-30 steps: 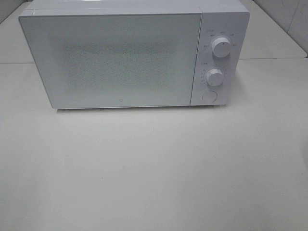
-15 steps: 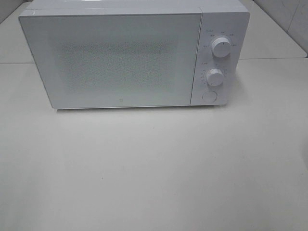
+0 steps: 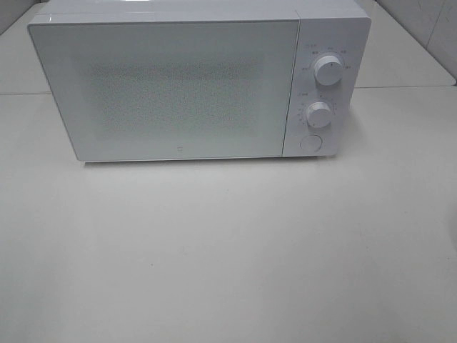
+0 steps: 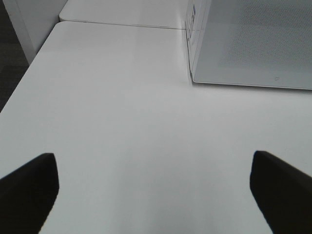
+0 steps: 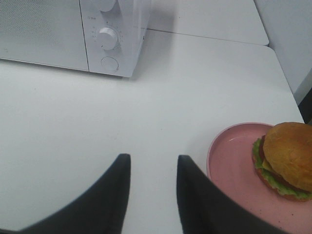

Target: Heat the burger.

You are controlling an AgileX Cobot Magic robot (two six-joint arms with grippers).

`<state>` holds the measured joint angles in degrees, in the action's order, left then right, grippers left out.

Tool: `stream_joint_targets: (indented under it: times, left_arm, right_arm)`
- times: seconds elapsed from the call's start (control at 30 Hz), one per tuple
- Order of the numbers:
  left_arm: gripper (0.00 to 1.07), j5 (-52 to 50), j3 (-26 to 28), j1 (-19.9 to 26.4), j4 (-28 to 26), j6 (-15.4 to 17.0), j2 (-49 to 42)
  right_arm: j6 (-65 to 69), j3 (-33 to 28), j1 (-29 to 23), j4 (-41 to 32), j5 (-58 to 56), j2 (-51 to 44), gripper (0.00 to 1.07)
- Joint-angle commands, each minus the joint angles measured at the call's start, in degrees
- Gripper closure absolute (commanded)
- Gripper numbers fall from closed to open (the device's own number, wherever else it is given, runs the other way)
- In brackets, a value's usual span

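- White tabletop (image 3: 228, 250) fills the scene, with pale wall panels at its far edge.
- A white microwave (image 3: 178, 86) stands at the back of the table with its door (image 3: 168, 89) closed.
- Its control panel sits on the right side: two round dials, upper dial (image 3: 328, 71) and lower dial (image 3: 318, 114), with a round button (image 3: 310, 143) beneath them.
- The left gripper (image 4: 153, 190) hangs above bare table near the microwave's front left corner; its dark fingers (image 4: 27, 187) are spread wide with nothing between them.
- The right gripper (image 5: 153, 187) is low over the table in front of the microwave's control side; its fingers (image 5: 117, 190) stand a narrow gap apart and hold nothing.
- The burger (image 5: 287, 158), brown bun with lettuce showing at the edge, sits on a pink plate (image 5: 234, 163) just beside the right gripper, well apart from the microwave.
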<state>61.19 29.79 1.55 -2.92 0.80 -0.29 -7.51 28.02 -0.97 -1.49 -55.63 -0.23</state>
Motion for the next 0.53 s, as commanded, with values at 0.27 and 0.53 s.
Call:
stream_joint_targets:
  times: [0.27,0.53]
  left_arm:
    - [0.06,0.1,-0.2,0.1,0.3,0.3,-1.3]
    - [0.06,0.1,-0.2,0.1,0.3,0.3,-1.3]
  right_arm:
    - [-0.1,0.1,0.3,-0.3,0.2,-1.6,0.72]
    - [-0.1,0.1,0.3,-0.3,0.2,-1.6,0.72]
